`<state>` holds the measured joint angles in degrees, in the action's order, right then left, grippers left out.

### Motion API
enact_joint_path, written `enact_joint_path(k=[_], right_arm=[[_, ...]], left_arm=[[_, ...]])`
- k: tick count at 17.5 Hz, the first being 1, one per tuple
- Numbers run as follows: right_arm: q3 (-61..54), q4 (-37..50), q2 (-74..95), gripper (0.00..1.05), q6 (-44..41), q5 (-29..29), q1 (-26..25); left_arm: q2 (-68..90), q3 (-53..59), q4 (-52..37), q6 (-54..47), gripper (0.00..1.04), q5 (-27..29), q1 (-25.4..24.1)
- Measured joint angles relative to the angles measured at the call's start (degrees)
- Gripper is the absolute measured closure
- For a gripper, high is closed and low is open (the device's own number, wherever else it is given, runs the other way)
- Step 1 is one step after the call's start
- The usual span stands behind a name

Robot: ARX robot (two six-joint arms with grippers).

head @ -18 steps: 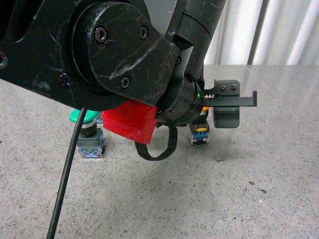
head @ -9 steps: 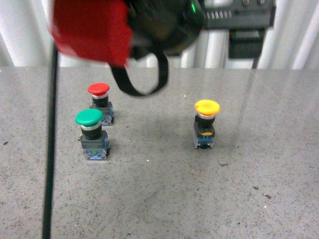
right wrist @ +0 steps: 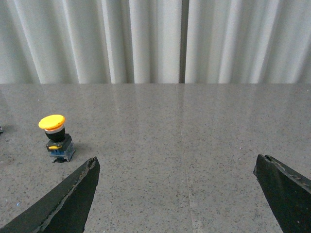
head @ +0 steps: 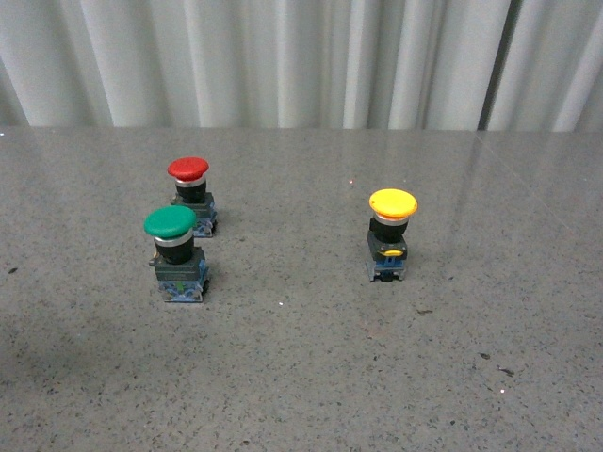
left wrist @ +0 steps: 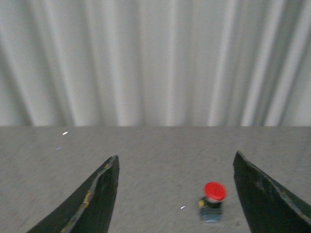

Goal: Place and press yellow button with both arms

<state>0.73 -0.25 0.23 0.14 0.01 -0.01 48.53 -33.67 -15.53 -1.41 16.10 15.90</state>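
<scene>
Green button (head: pixel 171 224): round green cap, dark body, bluish base; upright on the counter's left half.
Red button (head: pixel 188 169): red cap, same build; upright just behind the green one, not touching it.
Counter (head: pixel 311 377): grey speckled stone, a few dark flecks.
Curtain (head: pixel 283 61): pale, pleated, behind the counter's far edge.

Front view: yellow button (head: pixel 392 231) stands alone on the table (head: pixel 311 377), with bare tabletop round it from 12 through 6 to 8 o'clock. Obstacles: green button (head: pixel 173 252) at its 9 o'clock and red button (head: pixel 189 193) at 10, both well apart from it. Those two sit close together, narrow gap between. Wide lane between that pair and the yellow button. Curtain (head: pixel 283 56) closes the far edge at 12.
</scene>
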Motion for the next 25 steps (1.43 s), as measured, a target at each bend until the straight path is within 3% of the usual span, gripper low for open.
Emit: enact_joint_path(k=[6,9,10,12,25], right_arm=[[0.0,0.0,0.0,0.07,0.0,-0.02,0.0],[0.0,0.0,0.0,0.07,0.0,-0.02,0.0],[0.0,-0.02,0.0,0.07,0.0,-0.02,0.0],[0.0,-0.02,0.0,0.07,0.0,-0.02,0.0],[0.0,0.0,0.0,0.07,0.0,-0.02,0.0]], left_arm=[[-12.83,18.69,-4.68,1.16,1.04,-7.72,-7.78],[-17.79,23.54,-5.03,1.2,1.03,-10.56,-10.36],[-19.19,24.76,-4.57,1.2,1.03,-14.67,-13.57],[-21.64,26.56,-3.89,1.36,1.03,-15.1,-16.33],[-35.32,32.87,2.56,1.36,1.03,-16.09,-15.8]])
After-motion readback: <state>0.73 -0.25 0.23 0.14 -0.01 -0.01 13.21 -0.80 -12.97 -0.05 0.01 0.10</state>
